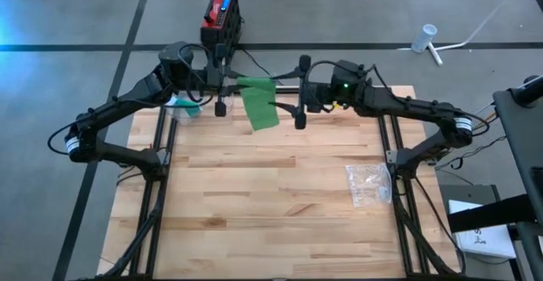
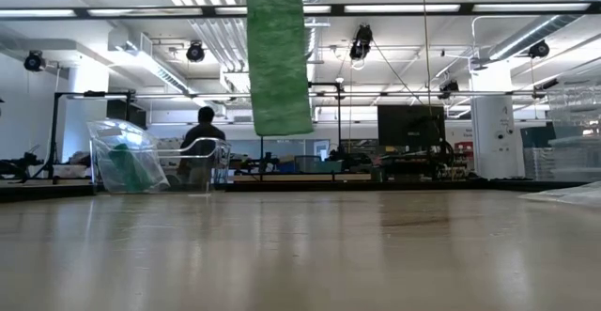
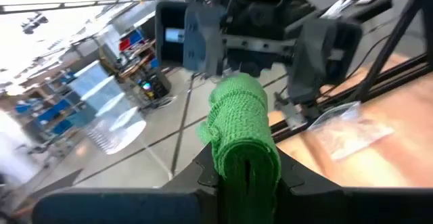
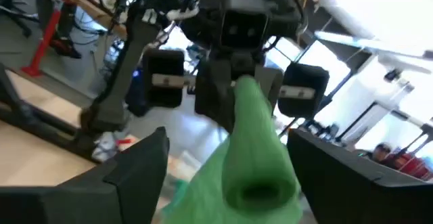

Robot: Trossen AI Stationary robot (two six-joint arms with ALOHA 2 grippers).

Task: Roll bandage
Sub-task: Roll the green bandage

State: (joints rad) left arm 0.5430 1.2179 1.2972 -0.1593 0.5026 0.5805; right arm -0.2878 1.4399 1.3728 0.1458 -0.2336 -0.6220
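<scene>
**Q:** Start with the big things. What carries it all?

**A:** Pale butcher-block wooden table (image 1: 254, 196). Both my dark arms reach in over its far edge and meet above the middle of that edge. Nothing of the job rests on the wood itself.

**Q:** And the task's thing?

**A:** Green knitted elastic bandage (image 1: 259, 103), up in the air between my two pincers, over the far edge. From the low camera a loose green tail hangs straight down, well clear of the table. I judge it is kept aloft so the free length can hang without snagging while the roll is wound.

**Q:** Your left pincer?

**A:** Left gripper (image 3: 247, 173) pressed together on the rolled end of the bandage; my fingers (image 3: 206, 170) pinch it from both sides. That is my anchor, I reckon.

**Q:** Right pincer?

**A:** Right gripper (image 4: 230, 160) spread wide, fingers either side of the green roll, not touching that I can see. Probably freed for a fresh bite.

**Q:** Smaller items?

**A:** Crumpled clear plastic bag (image 1: 369, 183) near the right edge; a clear bag with teal inside (image 1: 185, 107) at the far left corner. Both idle.
</scene>
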